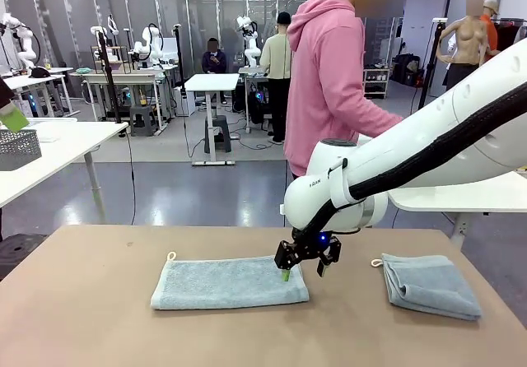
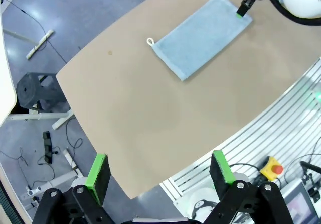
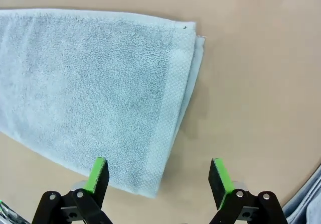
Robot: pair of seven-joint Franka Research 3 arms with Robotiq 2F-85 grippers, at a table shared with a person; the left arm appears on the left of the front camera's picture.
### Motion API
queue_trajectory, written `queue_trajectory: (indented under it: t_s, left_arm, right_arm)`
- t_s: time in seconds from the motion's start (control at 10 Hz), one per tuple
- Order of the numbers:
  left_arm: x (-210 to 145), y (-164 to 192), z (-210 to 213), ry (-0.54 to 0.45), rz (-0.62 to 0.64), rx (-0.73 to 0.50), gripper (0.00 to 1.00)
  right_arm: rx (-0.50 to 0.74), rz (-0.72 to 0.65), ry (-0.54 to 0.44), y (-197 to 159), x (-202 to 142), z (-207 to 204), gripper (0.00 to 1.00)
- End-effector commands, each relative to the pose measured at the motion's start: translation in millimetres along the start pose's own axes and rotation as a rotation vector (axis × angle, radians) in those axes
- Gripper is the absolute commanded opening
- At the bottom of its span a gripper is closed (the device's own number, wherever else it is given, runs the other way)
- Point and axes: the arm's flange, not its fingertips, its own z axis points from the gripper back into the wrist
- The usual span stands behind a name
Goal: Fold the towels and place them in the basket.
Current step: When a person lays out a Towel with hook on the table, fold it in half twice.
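Right hand (image 1: 306, 268) spread wide, empty, straddling the near-right corner of the half-folded towel (image 1: 229, 282) mid-counter (image 1: 82, 301). Drop straight down, pinch both layers at that short edge, then fold toward the loop (image 1: 171, 256) end. Left hand (image 2: 158, 174) parted, idle. Second folded towel (image 1: 428, 285) lies right of it.

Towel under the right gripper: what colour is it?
Pale grey-blue; the towel shows best in the right wrist view.

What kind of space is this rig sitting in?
Most likely a robotics lab or data-collection floor. Behind the tan table with its towel stand more white tables with other robot arms, trailing cables on a grey floor, and people at workstations.
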Motion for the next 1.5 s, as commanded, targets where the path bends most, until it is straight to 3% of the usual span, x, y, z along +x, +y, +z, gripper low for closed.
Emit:
queue_trajectory:
  t_s: [0.0, 0.2, 0.3, 0.8, 1.0, 1.1, 1.4]
  left_arm:
    - [-1.7, 0.8, -0.1, -0.01, -0.008, 0.001, 1.0]
    - [-1.7, 0.8, -0.1, -0.01, -0.008, 0.001, 1.0]
    - [-1.7, 0.8, -0.1, -0.01, -0.008, 0.001, 1.0]
    - [-1.7, 0.8, -0.1, -0.01, -0.008, 0.001, 1.0]
    - [-1.7, 0.8, -0.1, -0.01, -0.008, 0.001, 1.0]
    - [-1.7, 0.8, -0.1, -0.01, -0.008, 0.001, 1.0]
    - [-1.7, 0.8, -0.1, -0.01, -0.008, 0.001, 1.0]
  right_arm:
    - [-0.032, -0.061, 0.0, 6.5, 14.9, -5.5, 1.0]
    - [-0.027, -0.099, -0.002, 2.7, 22.6, -14.4, 1.0]
    - [-0.007, -0.118, 0.005, 1.1, 26.0, -19.5, 0.77]
    - [-0.034, -0.153, 0.026, 6.7, 34.3, -35.4, 0.77]
    - [-0.038, -0.151, 0.032, 9.6, 34.0, -35.8, 0.3]
    - [-0.044, -0.154, 0.033, 10.9, 34.1, -34.9, 0.0]
    - [-0.052, -0.168, 0.045, 12.2, 33.9, -35.2, 0.0]
